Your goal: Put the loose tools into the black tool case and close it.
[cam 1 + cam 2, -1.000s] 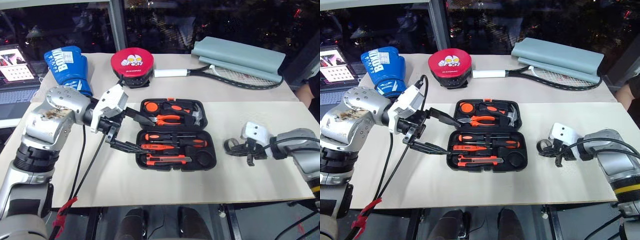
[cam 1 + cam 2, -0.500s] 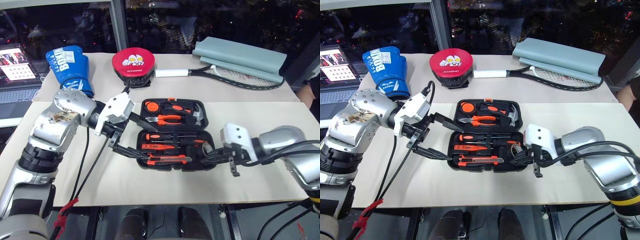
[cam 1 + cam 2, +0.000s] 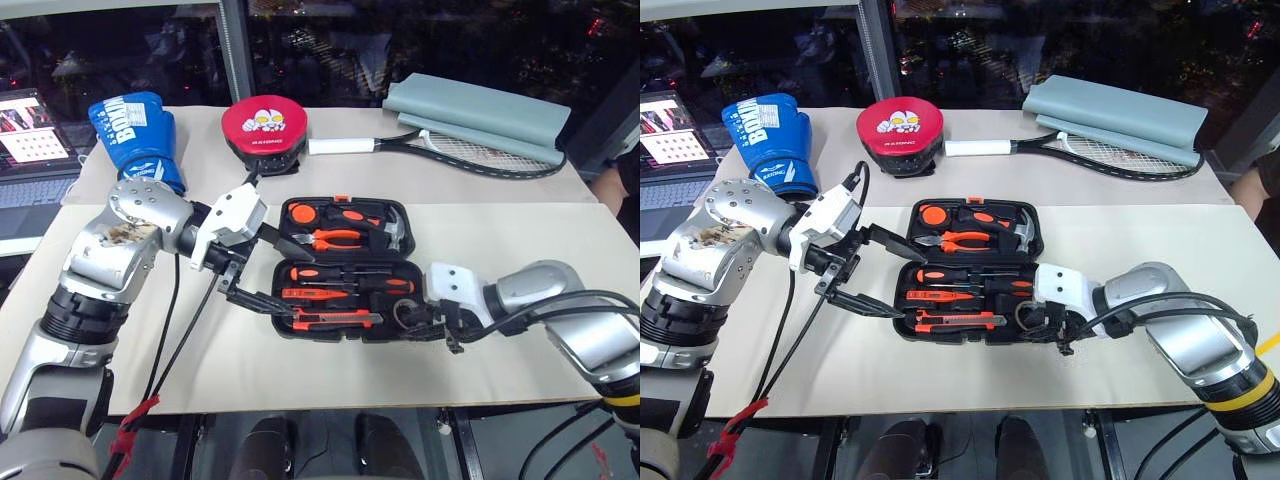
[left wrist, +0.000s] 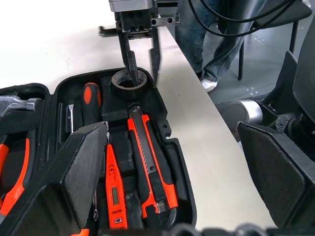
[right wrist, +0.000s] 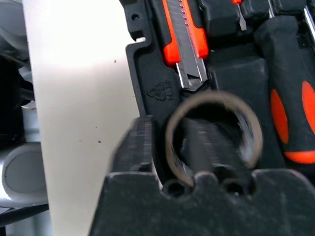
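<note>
In the right wrist view the tape roll (image 5: pixel 212 130) is smeared by blur, and the right gripper (image 5: pixel 172 147) covers its near side, so whether the fingers still pinch its wall cannot be told. In the left wrist view the left gripper's (image 4: pixel 172 162) 2 big pads hide part of the tool case (image 4: pixel 172 142) and the tester screwdriver's (image 4: pixel 114 189) tip. The laptop (image 3: pixel 30 140) is cut off by the picture's left edge

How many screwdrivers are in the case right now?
3, all in the near half of the case: two orange-black screwdrivers by the hinge, and the slim tester beside them. Others may be hidden.
</note>
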`<act>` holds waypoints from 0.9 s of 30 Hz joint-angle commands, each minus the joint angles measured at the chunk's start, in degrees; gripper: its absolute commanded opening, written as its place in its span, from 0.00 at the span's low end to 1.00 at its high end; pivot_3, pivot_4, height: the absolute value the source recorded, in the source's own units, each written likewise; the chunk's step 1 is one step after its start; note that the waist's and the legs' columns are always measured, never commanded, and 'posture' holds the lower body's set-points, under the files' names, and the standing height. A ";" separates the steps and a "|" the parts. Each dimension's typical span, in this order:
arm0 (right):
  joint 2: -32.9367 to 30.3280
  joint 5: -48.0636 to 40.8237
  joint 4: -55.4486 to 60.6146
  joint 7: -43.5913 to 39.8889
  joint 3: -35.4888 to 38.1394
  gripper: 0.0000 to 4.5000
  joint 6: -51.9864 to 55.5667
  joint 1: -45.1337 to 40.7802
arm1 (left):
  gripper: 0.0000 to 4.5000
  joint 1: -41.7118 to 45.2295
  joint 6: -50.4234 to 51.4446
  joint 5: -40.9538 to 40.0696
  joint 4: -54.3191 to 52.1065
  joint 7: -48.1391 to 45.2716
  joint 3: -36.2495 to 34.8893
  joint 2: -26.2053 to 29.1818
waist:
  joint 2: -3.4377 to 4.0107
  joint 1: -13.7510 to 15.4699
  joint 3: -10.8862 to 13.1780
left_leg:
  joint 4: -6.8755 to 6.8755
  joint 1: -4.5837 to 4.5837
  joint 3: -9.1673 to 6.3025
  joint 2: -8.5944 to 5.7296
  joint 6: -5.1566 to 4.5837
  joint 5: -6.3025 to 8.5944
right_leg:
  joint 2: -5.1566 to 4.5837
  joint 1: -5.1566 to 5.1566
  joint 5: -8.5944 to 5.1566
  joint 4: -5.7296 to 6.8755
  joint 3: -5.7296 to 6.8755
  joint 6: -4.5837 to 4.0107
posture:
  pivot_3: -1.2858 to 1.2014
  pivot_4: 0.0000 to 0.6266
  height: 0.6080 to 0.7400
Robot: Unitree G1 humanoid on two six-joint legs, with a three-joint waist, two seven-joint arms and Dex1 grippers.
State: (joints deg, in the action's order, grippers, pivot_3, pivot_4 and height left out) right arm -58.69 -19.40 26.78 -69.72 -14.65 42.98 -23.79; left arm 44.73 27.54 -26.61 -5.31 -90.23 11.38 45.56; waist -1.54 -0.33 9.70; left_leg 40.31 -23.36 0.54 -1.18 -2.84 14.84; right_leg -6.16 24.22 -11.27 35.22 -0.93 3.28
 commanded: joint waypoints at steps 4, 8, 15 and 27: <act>-0.96 -8.03 2.64 2.61 13.63 0.99 6.41 0.43 | 1.00 -0.31 0.08 1.91 2.22 3.36 -0.88 -0.20 | 0.00 0.05 0.00 | 0.00 -0.01 0.00 0.00 0.00 0.00 | 0.00 0.00 0.00 0.00 0.00 0.00 | 0.52 0.24 0.97; 1.19 -11.20 -0.68 8.63 26.12 0.93 11.37 4.75 | 1.00 -3.19 -0.26 4.93 7.09 9.61 -2.41 -0.62 | 0.00 0.35 0.00 | -0.01 0.02 -0.02 0.01 0.00 0.00 | -0.01 -0.04 0.00 0.00 0.00 0.00 | 0.52 0.24 0.97; 4.66 -4.57 -9.48 16.16 30.79 0.46 1.21 14.91 | 0.58 -7.30 -3.47 9.50 15.80 15.57 -2.97 -1.53 | 0.00 0.80 0.00 | -0.01 0.03 0.01 -0.01 0.00 0.00 | -0.01 -0.05 0.01 0.00 0.00 -0.01 | 0.52 0.24 0.97; 10.64 0.93 -17.07 19.55 22.90 0.00 -9.28 14.26 | 0.01 -10.49 -9.76 15.99 20.68 18.61 0.24 -5.18 | 0.00 0.44 0.00 | -0.01 0.04 0.07 -0.02 0.00 0.00 | -0.02 -0.02 0.02 0.05 -0.04 -0.02 | 0.52 0.24 0.97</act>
State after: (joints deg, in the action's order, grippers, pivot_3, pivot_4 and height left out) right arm -47.89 -19.15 9.63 -50.47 8.31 35.69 -8.38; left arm 34.07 18.57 -10.97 16.66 -71.92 11.80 40.58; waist -1.54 0.11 9.70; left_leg 40.30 -23.31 0.60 -1.19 -2.84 14.84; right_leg -6.18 24.20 -11.25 35.26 -0.97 3.27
